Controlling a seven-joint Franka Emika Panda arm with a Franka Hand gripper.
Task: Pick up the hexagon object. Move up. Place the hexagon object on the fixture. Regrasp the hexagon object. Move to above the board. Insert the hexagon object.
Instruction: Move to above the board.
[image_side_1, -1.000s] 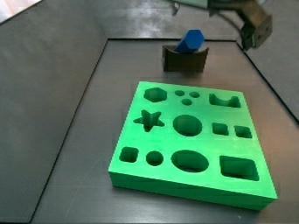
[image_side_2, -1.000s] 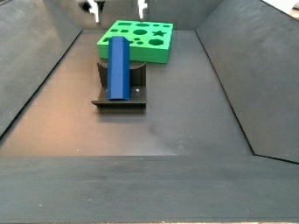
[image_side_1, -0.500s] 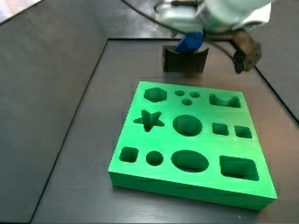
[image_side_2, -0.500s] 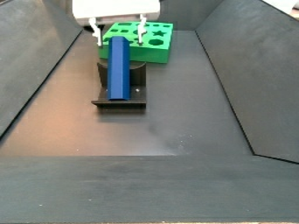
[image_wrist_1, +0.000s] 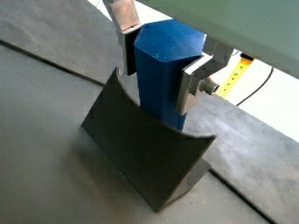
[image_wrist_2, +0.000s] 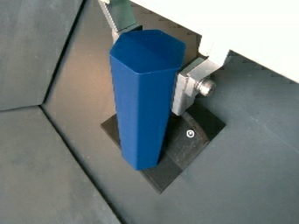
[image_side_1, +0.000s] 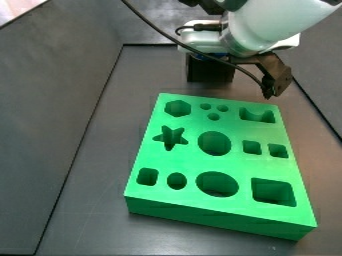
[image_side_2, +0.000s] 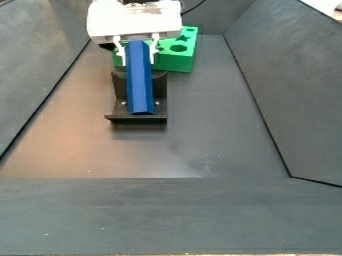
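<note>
The hexagon object (image_wrist_1: 163, 83) is a bright-blue prism standing tilted in the notch of the dark fixture (image_wrist_1: 138, 156). In both wrist views my gripper (image_wrist_1: 162, 68) straddles it near its upper end, and the silver fingers (image_wrist_1: 194, 77) lie flat against two opposite faces. It also shows in a wrist view (image_wrist_2: 145, 105) and in a side view (image_side_2: 138, 82). In a side view my gripper (image_side_2: 139, 48) sits right over the bar. In a side view (image_side_1: 222, 52) the arm hides the bar above the fixture (image_side_1: 203, 70). The green board (image_side_1: 221, 165) lies in front of the fixture.
The board (image_side_2: 189, 52) lies just behind the fixture's base plate (image_side_2: 136, 116). Dark sloping walls enclose the floor on both sides. A cable runs from the arm in a side view (image_side_1: 154, 22).
My gripper has come down from above and behind onto the fixture, and its fingers have narrowed onto the blue bar. The bar has shifted slightly and the board has not moved.
</note>
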